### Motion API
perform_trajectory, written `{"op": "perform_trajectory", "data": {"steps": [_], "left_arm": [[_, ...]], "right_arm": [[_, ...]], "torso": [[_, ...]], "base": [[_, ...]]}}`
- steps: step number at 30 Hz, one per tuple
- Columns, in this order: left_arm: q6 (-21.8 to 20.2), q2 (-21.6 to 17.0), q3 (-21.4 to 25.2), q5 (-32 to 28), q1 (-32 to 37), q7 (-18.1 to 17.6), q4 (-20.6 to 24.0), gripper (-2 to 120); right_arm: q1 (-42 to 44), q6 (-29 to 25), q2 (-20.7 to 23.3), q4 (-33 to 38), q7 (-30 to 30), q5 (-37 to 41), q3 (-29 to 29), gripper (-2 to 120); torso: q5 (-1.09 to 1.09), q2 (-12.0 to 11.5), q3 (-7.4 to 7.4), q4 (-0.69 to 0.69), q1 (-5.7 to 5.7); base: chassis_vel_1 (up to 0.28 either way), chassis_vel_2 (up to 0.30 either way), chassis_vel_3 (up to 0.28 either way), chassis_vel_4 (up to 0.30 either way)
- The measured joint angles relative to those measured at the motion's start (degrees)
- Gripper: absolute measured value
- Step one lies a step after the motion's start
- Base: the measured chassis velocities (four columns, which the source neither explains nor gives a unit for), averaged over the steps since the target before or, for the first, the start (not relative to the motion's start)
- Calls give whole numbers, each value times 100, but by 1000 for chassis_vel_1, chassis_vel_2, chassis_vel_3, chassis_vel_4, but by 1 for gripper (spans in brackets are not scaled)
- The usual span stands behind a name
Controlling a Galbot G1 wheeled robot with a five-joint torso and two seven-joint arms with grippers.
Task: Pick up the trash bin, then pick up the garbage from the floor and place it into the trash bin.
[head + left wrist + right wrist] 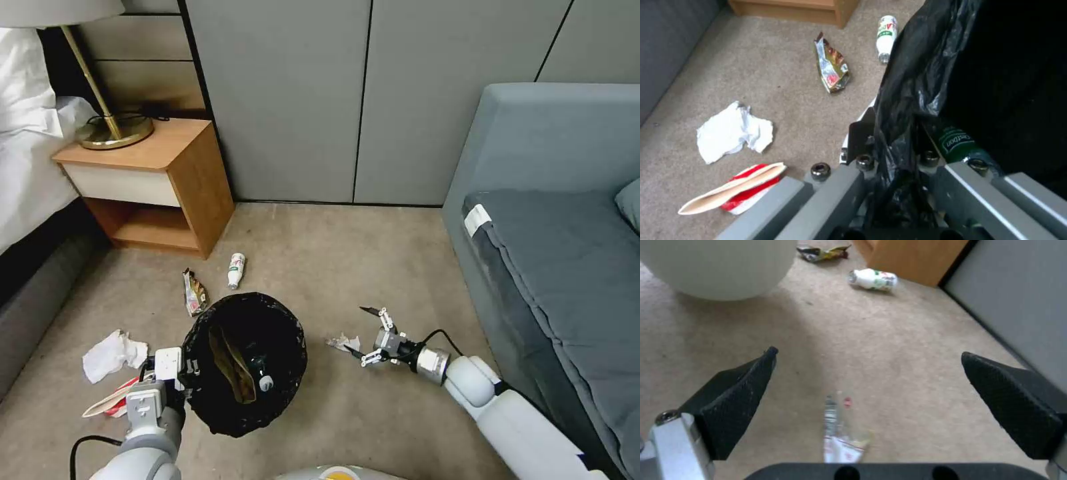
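So the left pincer (pixel 189 373) is clamped on the rim of the trash bin (pixel 245 363), pinching the black bag liner (pixel 911 100) against the wall and holding the bin just above the carpet (pixel 347 253). Already inside: a tan paper bag (pixel 233 367) and a clear bottle (pixel 958 143) with a green label that looks like "Cestbon".

The right pincer (pixel 370 333) sits on the bin's right side, low over the floor, fingers spread wide apart with a small crumpled wrapper (pixel 840 440) lying between them. That scrap looks feather-light and floppy, so my guess is it'll slip or fold rather than resist. I'd pinch it at the bunched-up middle, not the thin clear tail. It has a red mark on it, too small to read.

Other stuff around the bin: a small white bottle (pixel 236 269) beyond it toward the nightstand (pixel 153 180), hard and round so it could roll, with green-and-red print I can't make out. A foil snack wrapper (pixel 195 293) just off the far-left rim, a white tissue (pixel 112 355) and a red-and-white carton (pixel 735 191) to the left. All soft, light stuff.
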State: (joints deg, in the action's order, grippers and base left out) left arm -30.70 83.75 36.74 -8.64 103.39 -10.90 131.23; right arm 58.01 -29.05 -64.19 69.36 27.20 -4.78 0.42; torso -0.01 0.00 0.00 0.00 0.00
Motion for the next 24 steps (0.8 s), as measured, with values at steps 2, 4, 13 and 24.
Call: {"op": "perform_trajectory", "data": {"steps": [2, 4, 13, 24], "left_arm": [[0, 0, 2, 0, 0, 0, -3, 1], [-1, 0, 3, 1, -5, 0, -10, 1], [-1, 7, 2, 4, -4, 0, -15, 1], [11, 35, 1, 21, 28, 2, -15, 1]], "right_arm": [[-8, -18, -47, -64, 6, -20, -11, 100], [-37, -67, -173, -245, 22, -53, -43, 100], [-214, -128, -445, -773, 26, -94, -126, 100], [-532, -28, -706, -1392, -6, -145, -340, 100]], "torso": [[0, 0, 0, 0, 0], [0, 1, 0, 0, 0], [0, 1, 0, 0, 0], [0, 1, 0, 0, 0]], "base": [[0, 0, 0, 0], [0, 0, 0, 0], [0, 0, 0, 0], [0, 0, 0, 0]]}}
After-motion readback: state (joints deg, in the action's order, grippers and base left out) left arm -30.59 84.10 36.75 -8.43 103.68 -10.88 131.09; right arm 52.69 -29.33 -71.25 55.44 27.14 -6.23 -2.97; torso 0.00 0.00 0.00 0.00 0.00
